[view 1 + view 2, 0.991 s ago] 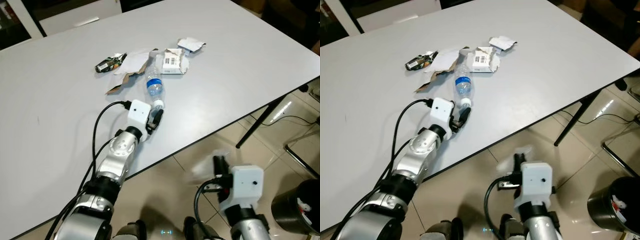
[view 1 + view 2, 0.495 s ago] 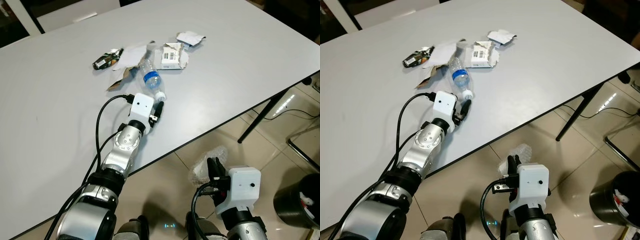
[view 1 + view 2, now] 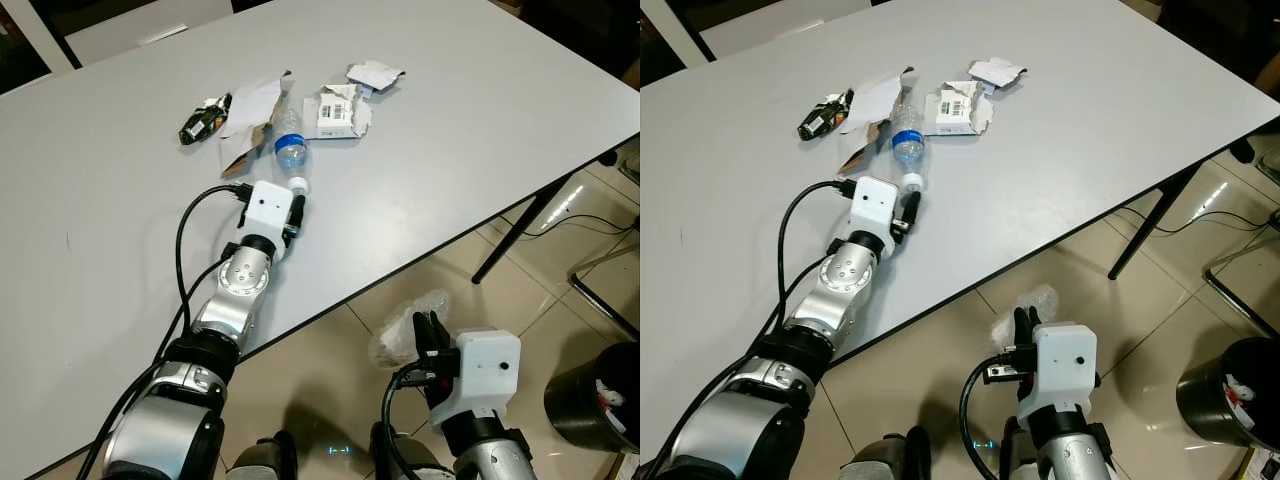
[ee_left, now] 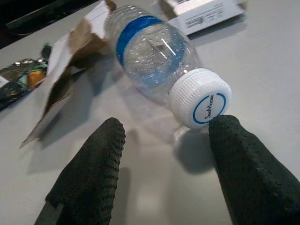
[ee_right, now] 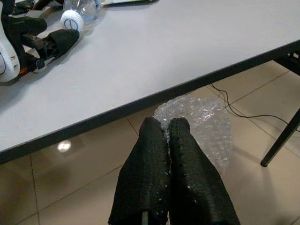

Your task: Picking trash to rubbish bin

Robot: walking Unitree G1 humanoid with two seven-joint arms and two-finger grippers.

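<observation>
We've got one clear plastic bottle lying on the white tabletop, torn cardboard, a box and a wrapper crowding its far end. Our left tool sits fingers apart at the white cap, one pad touching it. Right tool hangs below the near edge, fingers pinched together on one bubble wrap wad, black bin far right.

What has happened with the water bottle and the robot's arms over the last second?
The left gripper, open, pushed the bottle up the table toward the torn cardboard; one finger touches its cap. The right gripper stays shut on bubble wrap.
</observation>
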